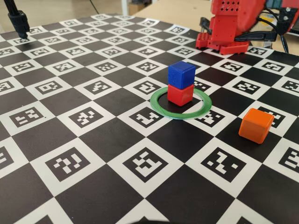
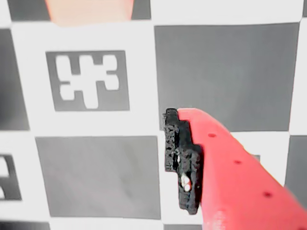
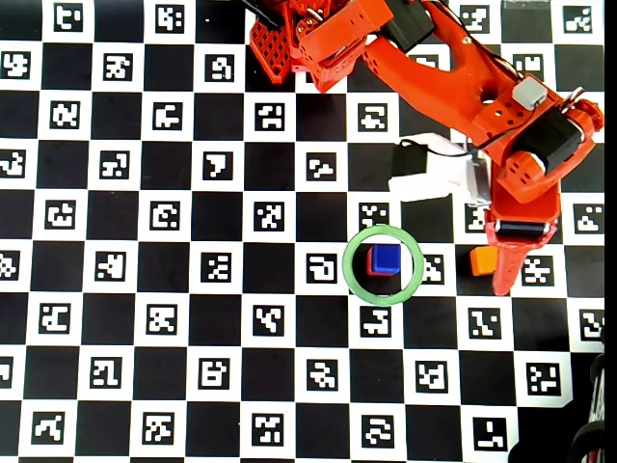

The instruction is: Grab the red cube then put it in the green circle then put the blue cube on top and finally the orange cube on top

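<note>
The blue cube sits squarely on the red cube inside the green circle; from overhead the blue cube hides nearly all of the red cube within the green circle. The orange cube rests alone on the board to their right. In the overhead view my gripper hangs above the board, just right of the orange cube and overlapping its edge. The wrist view shows one red finger with its black pad, nothing beside it, and the orange cube at the top edge.
The board is a black-and-white checker of printed markers. The red arm base stands at the back right with cables beside it. A black stand sits at the back left corner. A white block rides on the arm.
</note>
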Motion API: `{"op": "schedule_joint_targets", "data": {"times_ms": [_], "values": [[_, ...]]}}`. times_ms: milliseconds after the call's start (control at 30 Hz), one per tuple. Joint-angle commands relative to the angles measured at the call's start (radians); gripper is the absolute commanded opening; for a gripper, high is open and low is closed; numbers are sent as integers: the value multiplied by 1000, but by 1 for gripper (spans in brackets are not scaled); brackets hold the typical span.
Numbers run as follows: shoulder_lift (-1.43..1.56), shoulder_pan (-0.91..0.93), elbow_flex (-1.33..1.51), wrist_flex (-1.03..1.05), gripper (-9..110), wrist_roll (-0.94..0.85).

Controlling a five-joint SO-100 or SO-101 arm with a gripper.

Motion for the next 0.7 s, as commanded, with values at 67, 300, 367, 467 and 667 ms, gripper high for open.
{"op": "schedule_joint_targets", "data": {"times_ms": [67,300,367,467,667], "values": [[-2,-21,-80,-51,49,-17],[-35,-18,-8,-121,49,-23],[-35,-15,34,-160,49,-28],[-34,-15,94,-215,49,-29],[-26,-17,167,-301,48,-37]]}}
